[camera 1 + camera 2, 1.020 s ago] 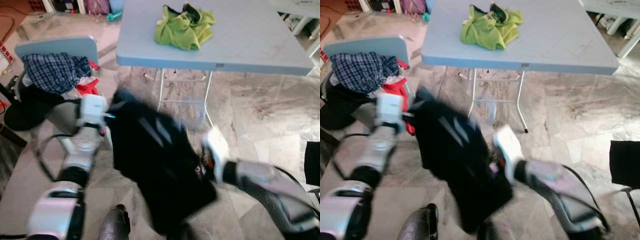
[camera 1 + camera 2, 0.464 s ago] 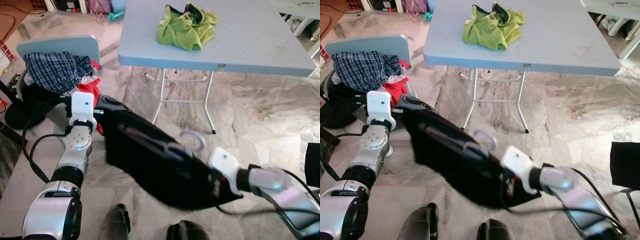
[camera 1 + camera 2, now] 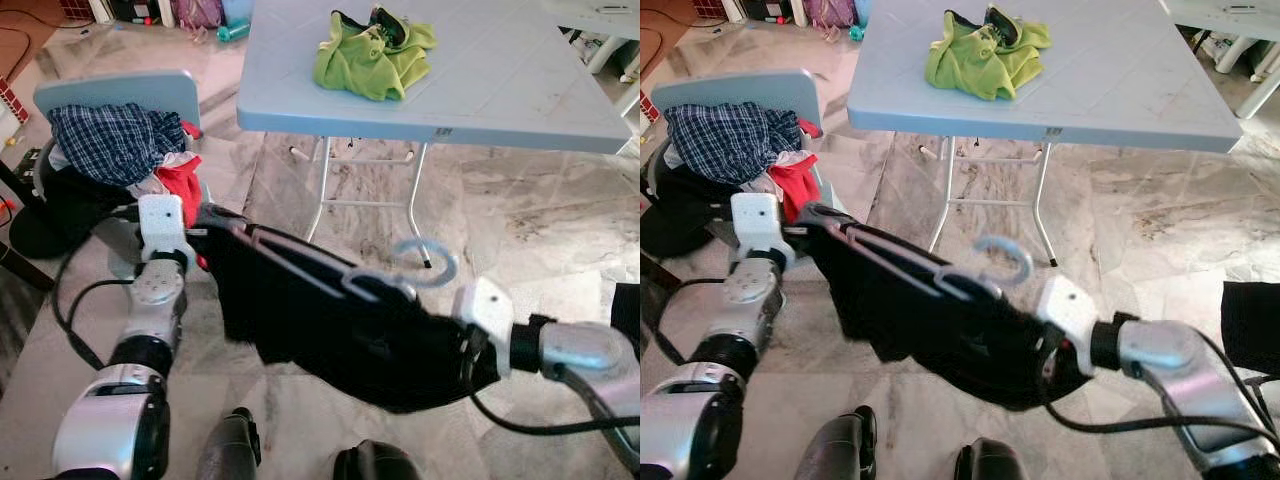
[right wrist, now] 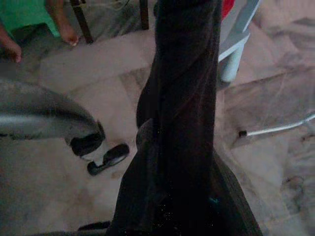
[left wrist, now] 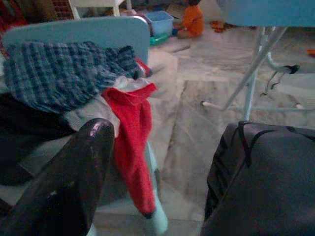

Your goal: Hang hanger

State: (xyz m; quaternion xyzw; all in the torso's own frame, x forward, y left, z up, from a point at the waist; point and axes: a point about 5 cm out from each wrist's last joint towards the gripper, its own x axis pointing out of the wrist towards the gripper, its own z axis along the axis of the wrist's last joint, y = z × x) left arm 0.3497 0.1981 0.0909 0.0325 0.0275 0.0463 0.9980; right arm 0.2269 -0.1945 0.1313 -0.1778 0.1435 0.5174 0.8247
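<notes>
A black garment (image 3: 330,320) on a hanger with a pale blue hook (image 3: 425,262) is stretched between my two arms above the marble floor. My left gripper (image 3: 205,232) is at the garment's left end. In the left wrist view one black finger (image 5: 69,182) stands well apart from the cloth (image 5: 266,182) that covers the other side. My right gripper (image 3: 468,352) is buried in the garment's right end and holds it up. In the right wrist view the dark cloth (image 4: 187,123) hangs straight in front, hiding the fingers.
A pale blue folding table (image 3: 520,100) with a green garment (image 3: 375,55) stands ahead, its legs (image 3: 415,200) just beyond the hanger. A chair (image 3: 120,95) piled with a plaid shirt (image 3: 110,140) and red cloth (image 3: 180,180) is at the left. A person's bare foot (image 4: 66,33) is nearby.
The garment has gone from hanging bunched and tilted to stretched almost level. My right gripper moved right with its end, and the hook came up into sight.
</notes>
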